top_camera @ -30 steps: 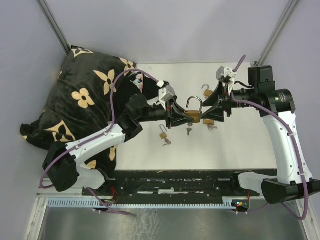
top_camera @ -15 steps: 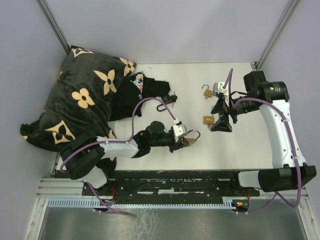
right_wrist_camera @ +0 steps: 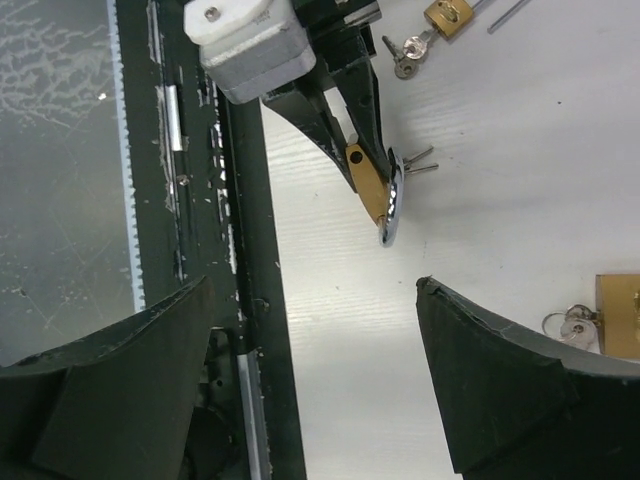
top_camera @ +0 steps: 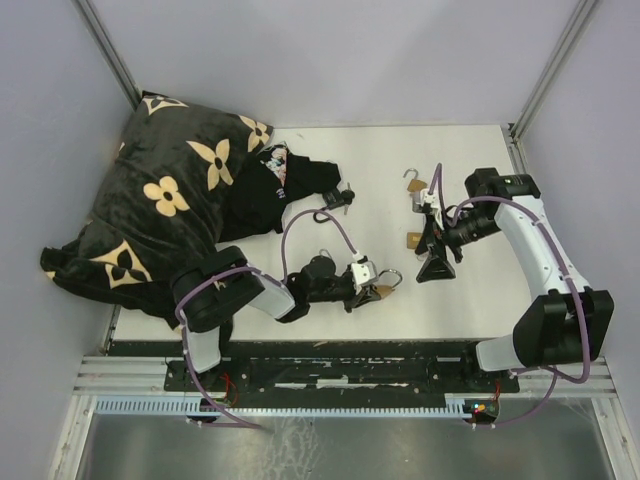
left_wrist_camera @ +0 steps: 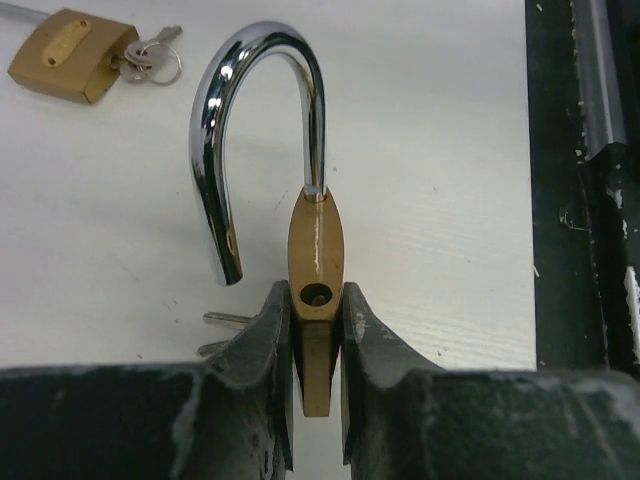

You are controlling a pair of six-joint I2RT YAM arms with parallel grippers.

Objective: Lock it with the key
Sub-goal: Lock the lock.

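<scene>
Brass padlock: pinched edge-on between the jaws of the left gripper, held low over the near part of the surface. Shackle is swung open, its free end hanging clear of the body. Loose keys lie on the surface just beside the held lock, partly hidden behind one jaw in the left wrist view.

Against a second ago: the padlock is no longer at mid-surface between both grippers and now sits nearer the arm bases. The left arm is folded back tight with its elbow out to the left; half a second ago it reached longer.

Right gripper: jaws spread wide and empty. It is off the padlock now, apart to the right and closer to the near edge than before. A second padlock with its key ring lies just beside it.

A small padlock with keys lies beyond the left arm. An open padlock sits toward the far right. Black floral cushion at far left, unmoved.
</scene>
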